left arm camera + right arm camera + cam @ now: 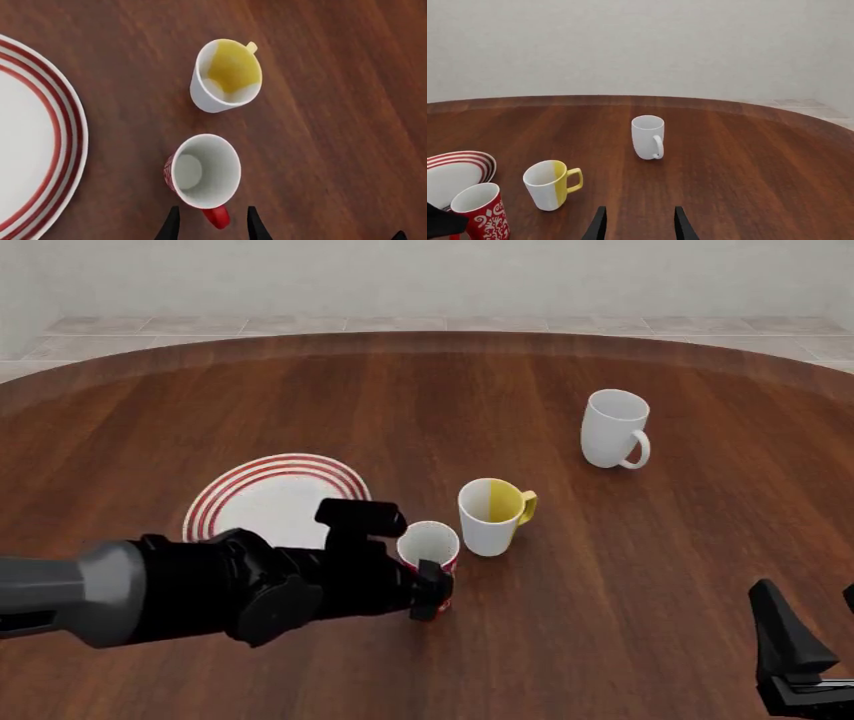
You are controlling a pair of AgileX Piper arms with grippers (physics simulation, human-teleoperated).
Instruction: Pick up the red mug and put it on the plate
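The left gripper (212, 224) hangs over the red mug (201, 171), its jaws parted with the mug's red handle (217, 216) between the tips, nothing pinched. The mug stands upright on the table (641, 560), just beside the plate (274, 495), with the white-and-yellow mug (491, 516) close on its other side. I'd drop lower and close squarely on the handle, lifting straight up to spare that neighbour. The right gripper (637, 225) idles apart, jaws parted.
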